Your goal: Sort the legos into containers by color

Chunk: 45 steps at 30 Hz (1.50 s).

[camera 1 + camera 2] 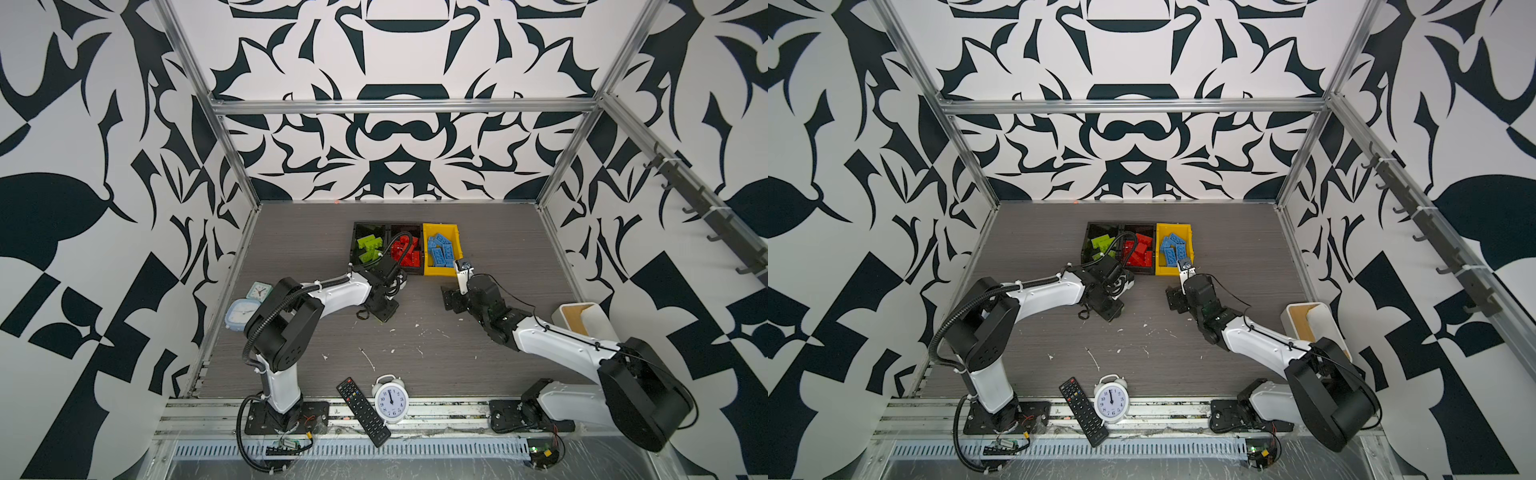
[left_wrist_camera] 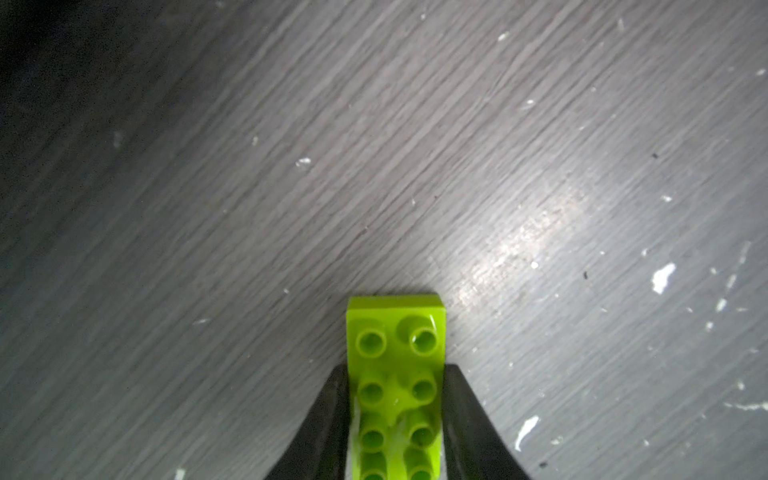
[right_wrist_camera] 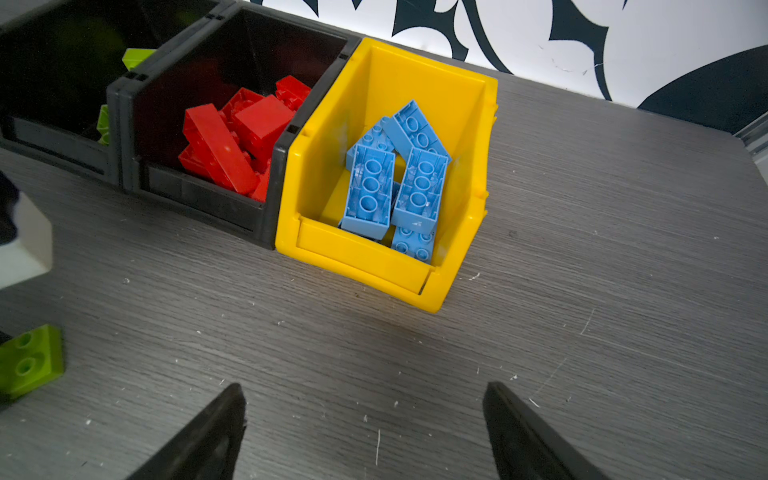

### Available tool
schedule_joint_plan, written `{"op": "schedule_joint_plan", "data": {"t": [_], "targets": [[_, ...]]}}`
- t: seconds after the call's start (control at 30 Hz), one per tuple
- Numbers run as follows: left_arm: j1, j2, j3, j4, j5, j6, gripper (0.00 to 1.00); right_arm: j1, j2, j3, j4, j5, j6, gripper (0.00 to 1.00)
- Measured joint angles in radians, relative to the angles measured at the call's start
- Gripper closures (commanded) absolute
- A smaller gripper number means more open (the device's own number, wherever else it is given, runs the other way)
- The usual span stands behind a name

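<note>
L wrist view: lime brick (image 2: pixel 395 332) runs off frame; L gripper (image 2: pixel 395 370) fingers clamp its long sides. Resting on the table (image 2: pixel 415 124) or just clear of it: can't tell. Both top views: that grip hidden under the wrist. L arm reaches fwd, wrist bent down, in front of the black bins. R gripper (image 3: pixel 365 415) low before yellow bin (image 3: pixel 374 266), jaws spread wide, nothing betw. R wrist view: blue bricks (image 3: pixel 370 191) in yellow, red bricks (image 3: pixel 220 149) in mid black bin (image 3: pixel 199 203), held brick cut at edge.
</note>
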Motion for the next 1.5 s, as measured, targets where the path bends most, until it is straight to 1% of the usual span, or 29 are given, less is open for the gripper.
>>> {"op": "schedule_joint_plan", "data": {"t": [0.13, 0.2, 0.37, 0.5, 0.63, 0.73, 0.83, 0.93, 0.97, 1.0, 1.03, 1.07, 1.13, 1.17, 1.2, 1.23, 1.27, 1.4, 1.5], "targets": [[0.006, -0.008, 0.000, -0.001, -0.008, -0.007, 0.73, 0.000, 0.000, 0.000, 0.000, 0.000, 0.000, 0.08], [0.019, -0.027, 0.000, -0.002, -0.011, -0.009, 0.75, 0.000, 0.000, 0.000, 0.000, 0.000, 0.000, 0.08], [0.097, -0.106, 0.024, -0.002, -0.035, -0.004, 0.75, 0.000, 0.000, 0.000, -0.002, 0.000, 0.000, 0.08], [0.165, -0.105, 0.126, 0.003, -0.061, 0.018, 0.75, 0.000, 0.000, 0.000, -0.002, 0.000, 0.000, 0.08], [0.220, -0.069, 0.248, 0.040, -0.090, 0.053, 0.72, 0.000, 0.000, 0.000, -0.005, 0.000, 0.000, 0.08], [0.256, -0.034, 0.299, 0.089, -0.096, 0.070, 0.69, 0.000, -0.001, 0.000, -0.006, 0.002, 0.000, 0.08], [0.288, 0.029, 0.351, 0.127, -0.087, 0.087, 0.68, 0.000, -0.001, 0.000, -0.006, 0.003, 0.000, 0.08], [0.311, 0.119, 0.429, 0.141, -0.072, 0.093, 0.65, 0.000, -0.001, 0.000, -0.006, 0.003, 0.000, 0.08], [0.316, 0.147, 0.452, 0.145, -0.071, 0.096, 0.62, 0.000, -0.001, 0.000, -0.006, 0.004, 0.000, 0.08], [0.319, 0.166, 0.464, 0.146, -0.069, 0.101, 0.57, 0.000, -0.001, 0.000, -0.006, 0.004, 0.000, 0.08], [0.322, 0.182, 0.476, 0.146, -0.068, 0.107, 0.44, 0.000, -0.001, 0.000, -0.006, 0.006, 0.000, 0.08], [0.324, 0.195, 0.482, 0.149, -0.067, 0.108, 0.33, 0.000, -0.001, 0.000, -0.006, 0.008, 0.000, 0.08], [0.325, 0.201, 0.482, 0.151, -0.064, 0.112, 0.26, 0.000, -0.001, 0.000, -0.006, 0.011, 0.000, 0.07], [0.325, 0.201, 0.481, 0.155, -0.063, 0.110, 0.20, 0.000, -0.002, 0.000, -0.006, 0.013, 0.000, 0.07], [0.325, 0.198, 0.479, 0.163, -0.061, 0.112, 0.16, 0.000, -0.002, 0.000, -0.006, 0.016, 0.001, 0.07], [0.328, 0.189, 0.467, 0.180, -0.059, 0.106, 0.07, 0.000, -0.004, 0.000, -0.006, 0.023, 0.001, 0.07], [0.331, 0.175, 0.451, 0.191, -0.055, 0.103, 0.00, -0.001, -0.007, 0.000, -0.006, 0.034, 0.001, 0.06], [0.347, 0.047, 0.309, 0.239, -0.053, 0.072, 0.01, -0.031, -0.037, 0.000, -0.014, 0.072, 0.001, 0.05], [0.377, -0.150, 0.106, 0.332, -0.109, 0.048, 0.01, -0.116, -0.076, 0.001, -0.026, 0.089, 0.008, 0.05]]}}
